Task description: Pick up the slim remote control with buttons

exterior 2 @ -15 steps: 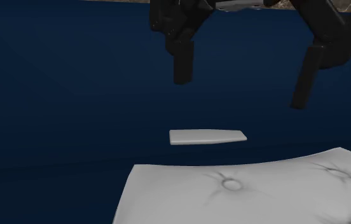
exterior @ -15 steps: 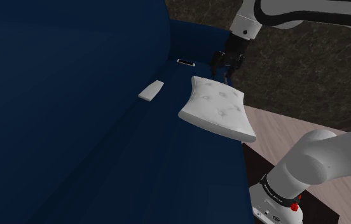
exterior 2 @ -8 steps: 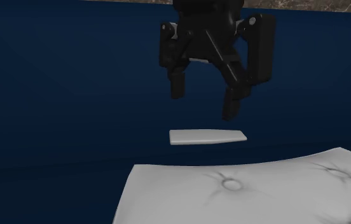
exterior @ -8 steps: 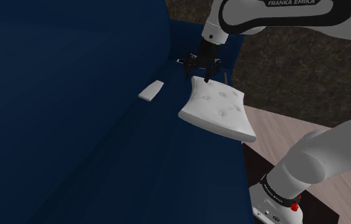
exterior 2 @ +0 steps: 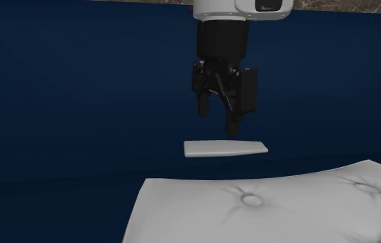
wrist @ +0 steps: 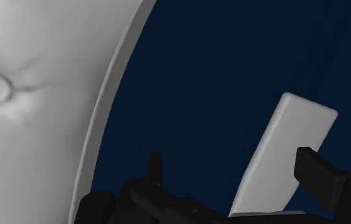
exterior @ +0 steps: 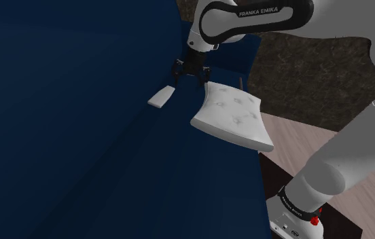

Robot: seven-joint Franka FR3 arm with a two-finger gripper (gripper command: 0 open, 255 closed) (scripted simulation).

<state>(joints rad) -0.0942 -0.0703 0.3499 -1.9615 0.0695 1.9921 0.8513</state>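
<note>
The gripper [exterior 2: 217,122] hangs open just above the white remote [exterior 2: 225,148], nothing held, so I'd say lowering, closing and lifting are left.

White arm [exterior: 335,170] stretching far out, wrist pointing downward, black gripper [exterior 2: 217,119] hanging just above the pale remote [exterior 2: 225,148], fingers [exterior 2: 232,121] standing apart, not touching it

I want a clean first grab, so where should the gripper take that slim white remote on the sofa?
Grip the white remote across its narrow width near mid-length, coming straight down. It lies flat on the blue sofa, so likely only its long edges offer opposing faces; the open gripper hovers above it.
</note>
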